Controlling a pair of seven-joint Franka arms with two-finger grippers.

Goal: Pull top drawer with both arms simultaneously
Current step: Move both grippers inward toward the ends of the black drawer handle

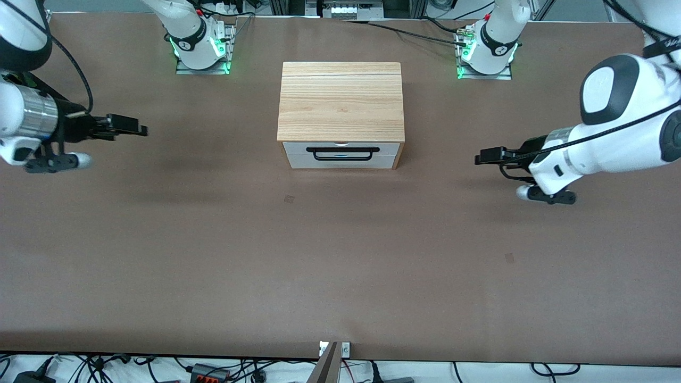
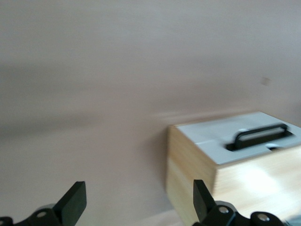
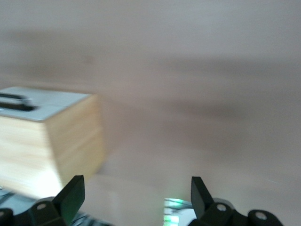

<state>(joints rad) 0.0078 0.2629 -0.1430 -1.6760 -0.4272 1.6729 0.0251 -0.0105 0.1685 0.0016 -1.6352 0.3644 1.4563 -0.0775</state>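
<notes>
The light-wood cabinet (image 1: pixel 340 101) stands in the middle of the table. Its top drawer (image 1: pixel 298 149) has a white front panel and a long black bar handle (image 1: pixel 343 153); it looks shut and faces the front camera. My left gripper (image 1: pixel 480 157) hangs open and empty over the table toward the left arm's end, well apart from the cabinet. My right gripper (image 1: pixel 141 129) hangs open and empty toward the right arm's end, also well apart. The left wrist view shows my open left gripper (image 2: pixel 139 200), the drawer front (image 2: pixel 207 136) and the handle (image 2: pixel 261 134). The right wrist view shows my open right gripper (image 3: pixel 137 195) and the drawer front (image 3: pixel 56 106).
The brown table (image 1: pixel 340 255) stretches wide around the cabinet. The right arm's base (image 1: pixel 202 48) and the left arm's base (image 1: pixel 487 50) stand at the table's edge farthest from the front camera. Cables lie along the edge nearest to that camera (image 1: pixel 213 369).
</notes>
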